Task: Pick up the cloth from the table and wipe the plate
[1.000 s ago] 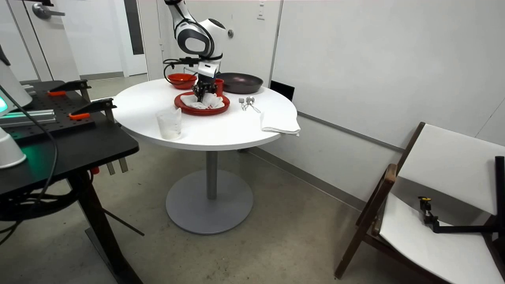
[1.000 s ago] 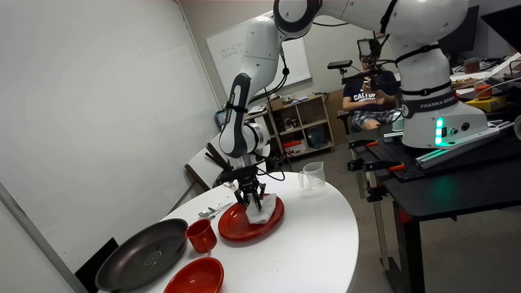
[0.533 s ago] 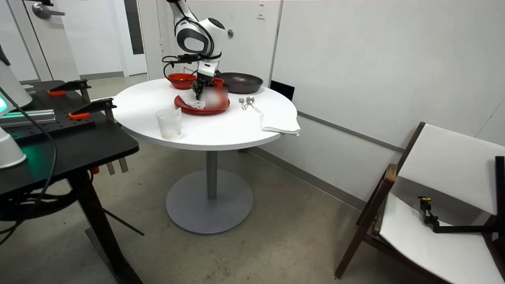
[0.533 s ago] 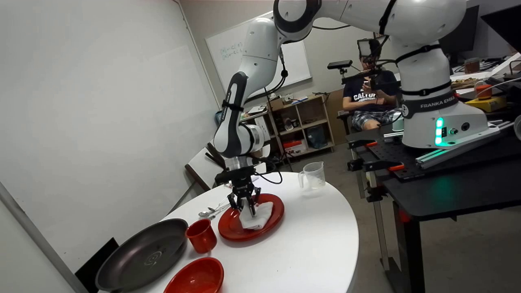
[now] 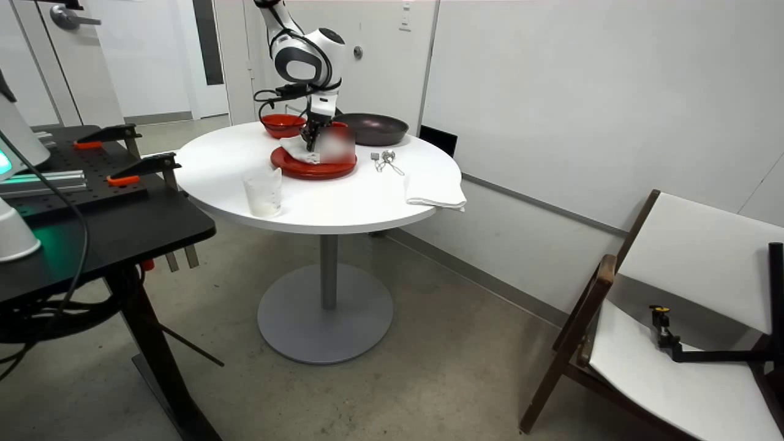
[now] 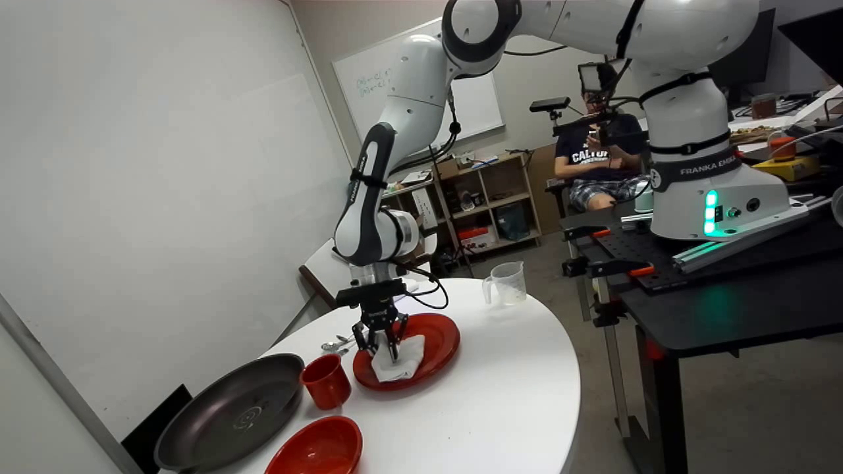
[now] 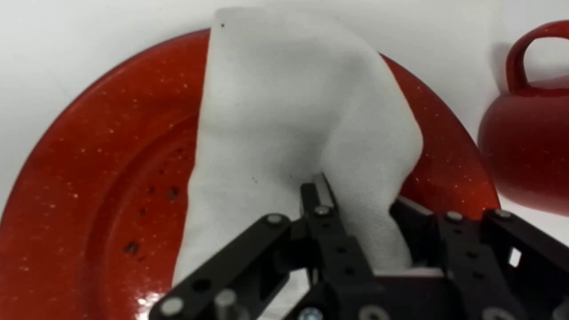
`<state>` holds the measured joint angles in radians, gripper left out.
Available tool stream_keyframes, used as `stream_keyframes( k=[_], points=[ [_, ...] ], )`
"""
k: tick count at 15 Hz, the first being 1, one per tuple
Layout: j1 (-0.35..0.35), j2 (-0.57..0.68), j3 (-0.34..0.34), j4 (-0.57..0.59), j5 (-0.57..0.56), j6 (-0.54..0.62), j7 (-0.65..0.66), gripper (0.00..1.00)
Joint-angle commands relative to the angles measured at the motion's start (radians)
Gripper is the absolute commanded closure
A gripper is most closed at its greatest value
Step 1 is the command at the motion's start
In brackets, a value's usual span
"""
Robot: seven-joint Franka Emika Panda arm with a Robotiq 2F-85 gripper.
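Evidently pickup's done: fingers (image 7: 326, 220) clamp the cloth (image 7: 271, 111) over the plate (image 7: 111, 164), inside the tabletop's edge (image 5: 318, 228); specks (image 7: 173, 192) likely need wiping.

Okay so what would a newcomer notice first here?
Likely the red plate on the round white table, where the gripper pinches a white cloth. In the wrist view, dark specks stand out on the plate, left of the cloth. Next, perhaps, the big dark frying pan beside the red mug.

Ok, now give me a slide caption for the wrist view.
The gripper holds a fold of white cloth over the red plate, with dark specks showing beside the cloth.
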<state>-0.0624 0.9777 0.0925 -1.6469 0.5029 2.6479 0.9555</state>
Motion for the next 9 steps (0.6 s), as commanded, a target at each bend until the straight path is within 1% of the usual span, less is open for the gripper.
stream_keyframes(
  k=[1,3,5,7,9],
  points=[
    [0.060,0.027,-0.079,0.031,-0.028,0.052,0.027,0.94],
    [0.108,0.036,-0.153,0.025,-0.061,0.084,0.073,0.94],
    [0.132,0.039,-0.195,0.020,-0.081,0.094,0.105,0.94],
    [0.146,0.042,-0.218,0.018,-0.098,0.093,0.133,0.94],
    [0.150,0.040,-0.225,0.016,-0.108,0.082,0.155,0.94]
  ],
)
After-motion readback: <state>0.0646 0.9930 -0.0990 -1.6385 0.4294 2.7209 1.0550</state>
